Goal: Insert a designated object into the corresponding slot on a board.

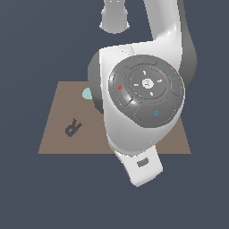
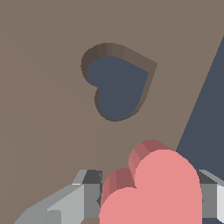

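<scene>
The gripper (image 2: 148,197) was closed on the flat coral-red heart-shaped piece (image 2: 153,188), fingers (image 2: 87,194) pressed against both its sides. Just ahead lay the dark heart-shaped cut-out (image 2: 117,89) in the flat brown board (image 2: 43,109), unfilled.

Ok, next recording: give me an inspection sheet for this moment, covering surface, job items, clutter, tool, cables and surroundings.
Surface: brown board on a dark floor; the arm hides its middle in the exterior view.
Job items: red heart held between the tool's fingers, above the board and short of the heart slot; slot empty.
Clutter: R-shaped cut-out toward the exterior view's left; a pale teal piece peeks out beside the arm, shape hidden.
Tool: shut on the heart, one finger at each side.
Cables: nothing seen.
Surroundings: plain dark ground, nothing else seen.
</scene>
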